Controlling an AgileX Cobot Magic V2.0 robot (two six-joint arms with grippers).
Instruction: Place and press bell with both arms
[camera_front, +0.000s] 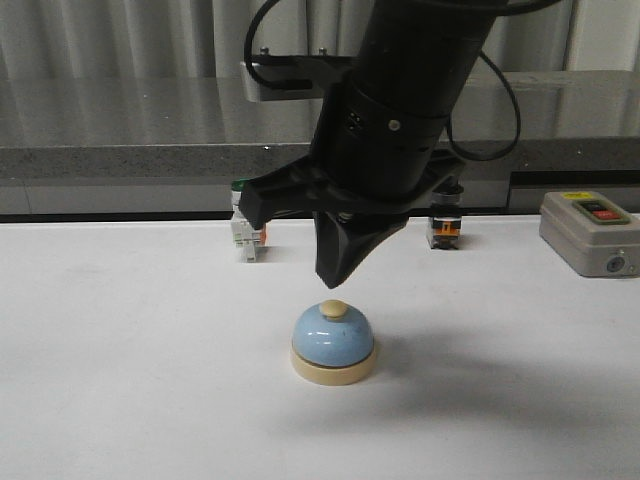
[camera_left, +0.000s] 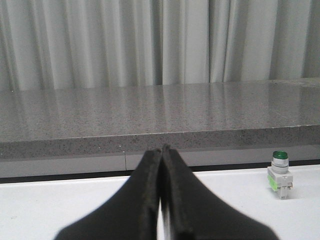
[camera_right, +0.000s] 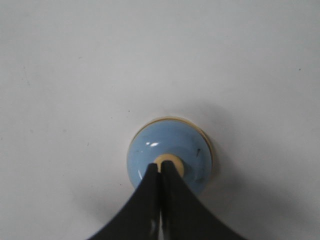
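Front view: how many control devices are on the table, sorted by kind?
Bell: 1
Push-button switches: 2, a green-capped one and one with an orange band
Grey button box: 1
Total: 4

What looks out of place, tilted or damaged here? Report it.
Nothing stands out. The bell sits upright and flat on the white table, its dome intact. The right gripper hangs closed just above the button. The green-capped switch and grey box stand upright at the back.
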